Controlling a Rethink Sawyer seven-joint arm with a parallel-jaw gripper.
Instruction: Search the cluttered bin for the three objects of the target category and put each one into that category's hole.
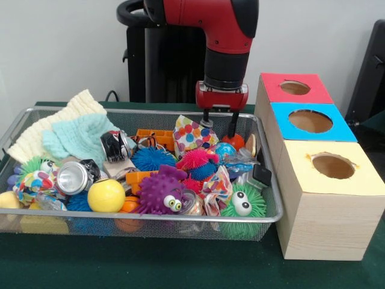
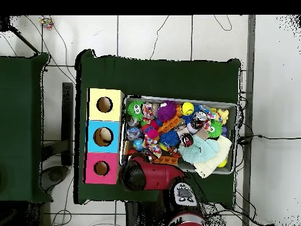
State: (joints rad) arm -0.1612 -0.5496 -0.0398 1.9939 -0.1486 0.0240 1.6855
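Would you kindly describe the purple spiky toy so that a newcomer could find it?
Look in the wire bin, along its front edge near the middle. The purple spiky toy sits right of the yellow ball; it alone is purple, with two bulging eyes.

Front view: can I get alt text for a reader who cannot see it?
A red arm's open hand hangs over the far right end of a wire bin heaped with spiky toys, crushed cans and knit cloths. Right of the bin stand three wooden boxes with round holes, topped red, blue and yellow.
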